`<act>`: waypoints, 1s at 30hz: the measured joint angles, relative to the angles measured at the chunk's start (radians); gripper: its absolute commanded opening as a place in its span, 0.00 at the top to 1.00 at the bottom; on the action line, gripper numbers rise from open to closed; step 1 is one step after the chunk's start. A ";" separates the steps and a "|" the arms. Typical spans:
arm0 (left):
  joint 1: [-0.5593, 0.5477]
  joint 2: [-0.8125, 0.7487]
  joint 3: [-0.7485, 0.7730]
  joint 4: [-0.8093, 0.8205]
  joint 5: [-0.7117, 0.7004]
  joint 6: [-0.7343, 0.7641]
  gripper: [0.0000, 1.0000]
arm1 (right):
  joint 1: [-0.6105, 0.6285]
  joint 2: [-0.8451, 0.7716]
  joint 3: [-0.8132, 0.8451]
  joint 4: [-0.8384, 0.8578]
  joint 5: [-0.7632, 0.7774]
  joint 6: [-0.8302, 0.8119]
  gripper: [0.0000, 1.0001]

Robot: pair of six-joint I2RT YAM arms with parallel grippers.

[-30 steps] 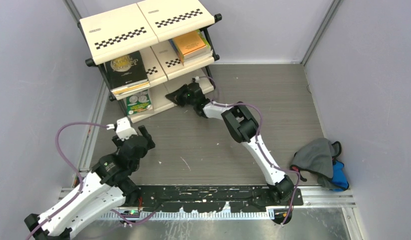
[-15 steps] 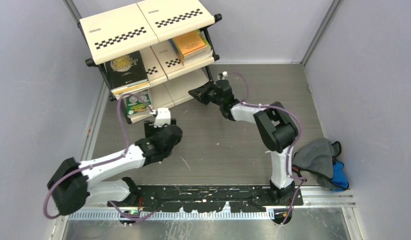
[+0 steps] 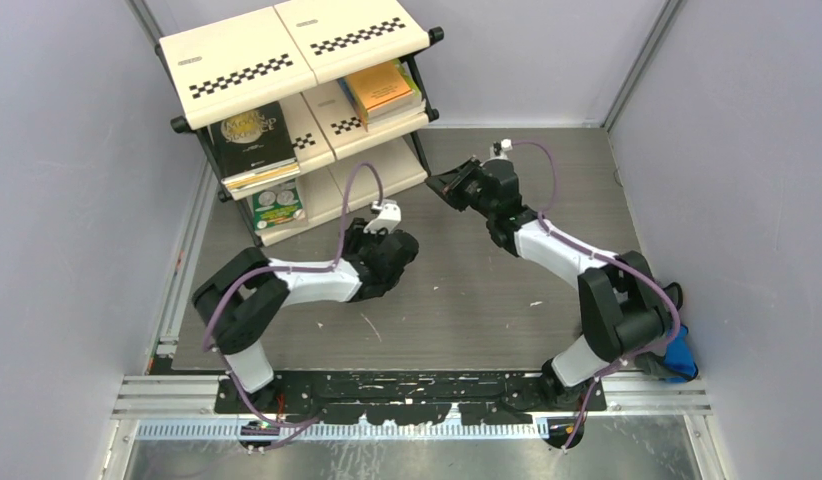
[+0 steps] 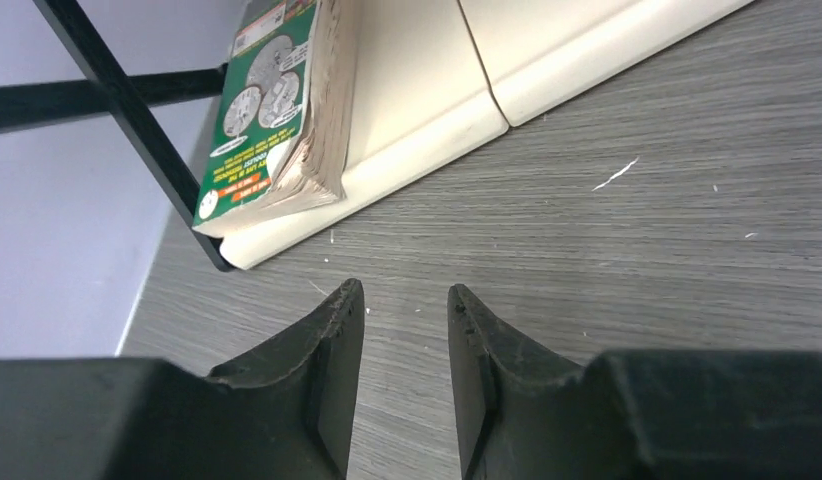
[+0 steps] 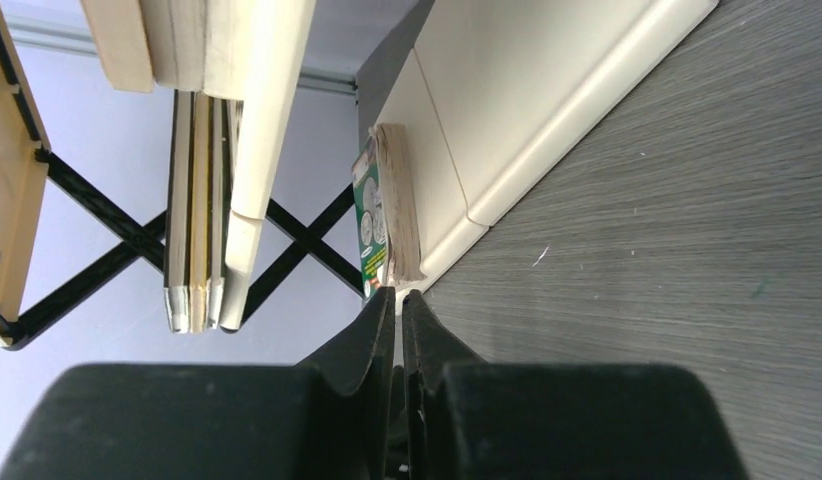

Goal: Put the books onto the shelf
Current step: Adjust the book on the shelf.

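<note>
Cream-panelled shelf (image 3: pixel 287 50) at far left, loaded: black-and-gold book (image 3: pixel 249 138) and orange book (image 3: pixel 379 88) on the middle tier, green book (image 4: pixel 262 110) on the bottom tier. No loose book in view on the table (image 3: pixel 467 300). Left gripper (image 4: pixel 405 295) partly parted, empty; right gripper (image 5: pixel 398 292) pinched closed, empty. Looks essentially finished, seemingly only withdrawal remaining.

Black bk (image 3: pixel 249 140), orange bk (image 3: pixel 379 88), green bk (image 3: pixel 277 205) on shelf (image 3: pixel 249 60).

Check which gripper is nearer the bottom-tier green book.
Left. The left gripper points at the shelf just right of the green book; the right gripper is beyond the shelf's right end.
</note>
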 measured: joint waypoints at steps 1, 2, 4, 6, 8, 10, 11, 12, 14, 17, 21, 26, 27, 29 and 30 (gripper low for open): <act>0.000 0.032 0.012 0.040 -0.020 0.046 0.64 | -0.007 -0.019 -0.003 -0.018 0.003 -0.010 0.87; 0.000 0.053 0.017 0.070 -0.032 0.079 0.64 | -0.013 -0.035 -0.005 -0.034 0.005 -0.019 0.87; 0.000 0.101 0.019 0.156 -0.061 0.164 0.64 | -0.020 -0.061 -0.008 -0.063 0.008 -0.036 0.87; 0.000 0.138 0.015 0.244 -0.080 0.247 0.64 | -0.026 -0.083 -0.012 -0.092 0.009 -0.052 0.87; 0.000 0.173 0.006 0.365 -0.101 0.346 0.65 | -0.028 -0.100 -0.018 -0.114 0.011 -0.067 0.87; 0.000 0.219 -0.002 0.536 -0.122 0.482 0.65 | -0.028 -0.108 -0.024 -0.128 0.011 -0.078 0.87; 0.000 0.253 -0.004 0.655 -0.132 0.574 0.67 | -0.028 -0.111 -0.028 -0.134 0.011 -0.083 0.87; 0.000 0.288 -0.003 0.765 -0.137 0.668 0.70 | -0.028 -0.112 -0.030 -0.142 0.011 -0.087 0.87; 0.000 0.375 0.023 0.954 -0.161 0.853 0.73 | -0.028 -0.113 -0.036 -0.153 0.011 -0.093 0.87; 0.000 0.479 0.087 1.105 -0.169 1.053 0.75 | -0.028 -0.113 -0.045 -0.168 0.011 -0.101 0.87; 0.006 0.493 0.101 1.203 -0.176 1.205 0.75 | -0.028 -0.129 -0.057 -0.176 0.011 -0.110 0.87; 0.032 0.494 0.146 1.264 -0.171 1.355 0.80 | -0.028 -0.151 -0.063 -0.172 0.011 -0.112 0.87; 0.043 0.498 0.156 1.270 -0.168 1.385 0.81 | -0.029 -0.153 -0.068 -0.167 0.011 -0.112 0.87; 0.064 0.510 0.172 1.275 -0.162 1.435 0.82 | -0.034 -0.157 -0.078 -0.166 0.011 -0.112 0.87; 0.077 0.517 0.178 1.275 -0.158 1.457 0.82 | -0.038 -0.157 -0.082 -0.164 0.011 -0.112 0.87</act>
